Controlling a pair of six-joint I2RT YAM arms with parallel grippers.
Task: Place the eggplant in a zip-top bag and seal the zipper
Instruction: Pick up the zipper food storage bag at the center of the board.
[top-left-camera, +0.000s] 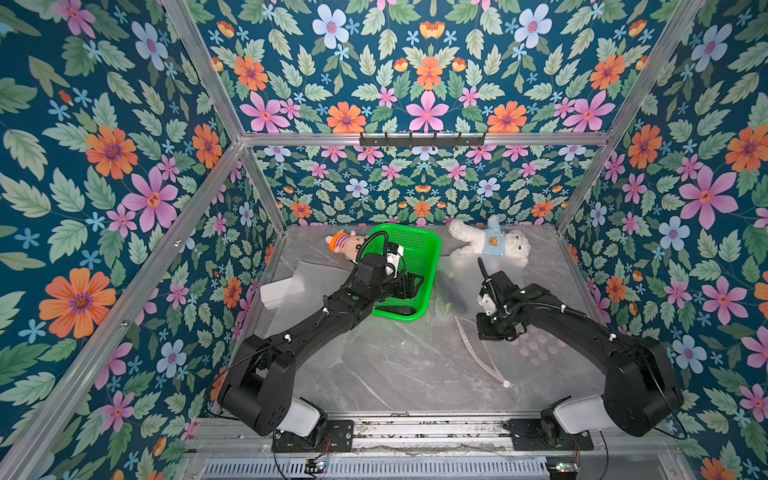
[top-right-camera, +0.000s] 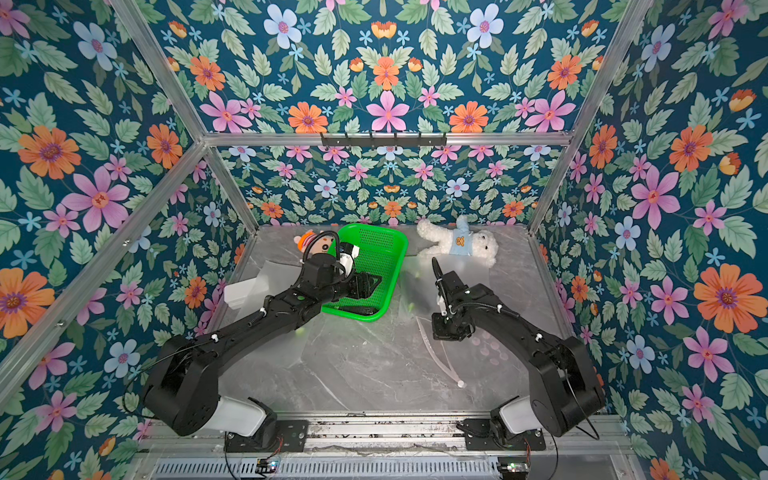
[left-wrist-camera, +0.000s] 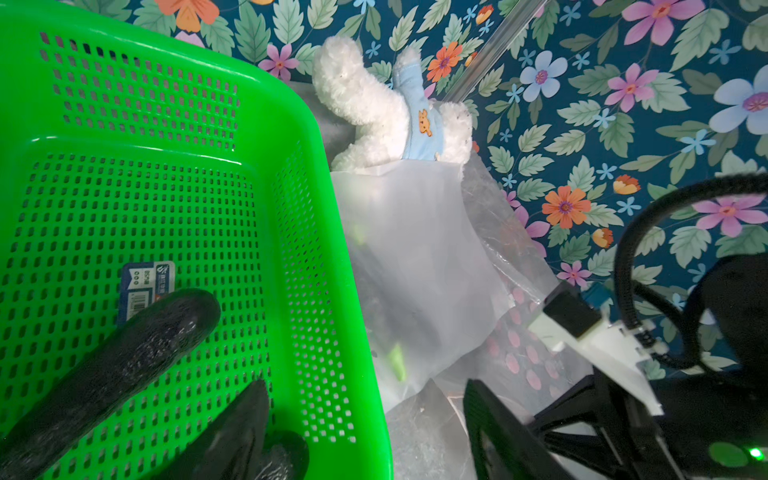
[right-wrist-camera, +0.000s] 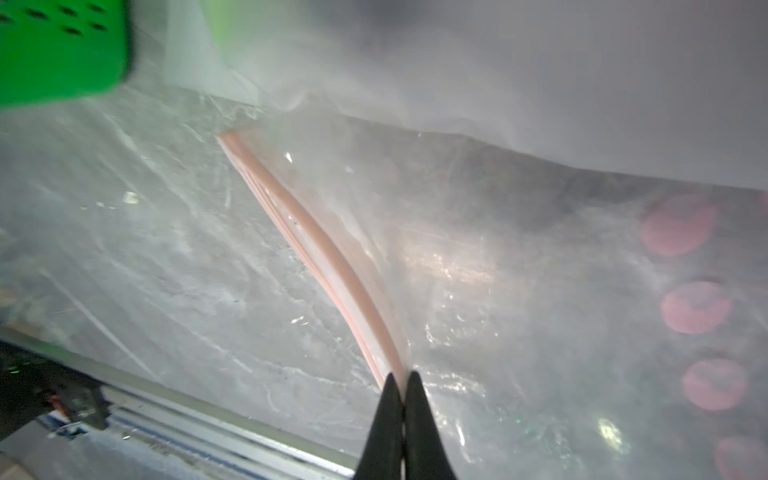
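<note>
Right gripper is clenched on the thin pale-pink zipper of the translucent dotted zip-top bag. Left gripper is released beside the dark oblong eggplant.

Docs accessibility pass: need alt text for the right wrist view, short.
The right gripper, jaws shut, pinches the pink zipper strip at the mouth edge of the zip-top bag. The translucent bag, printed with pink dots, lies on the grey marbled table; a corner of a green basket shows beyond, blurred.
</note>
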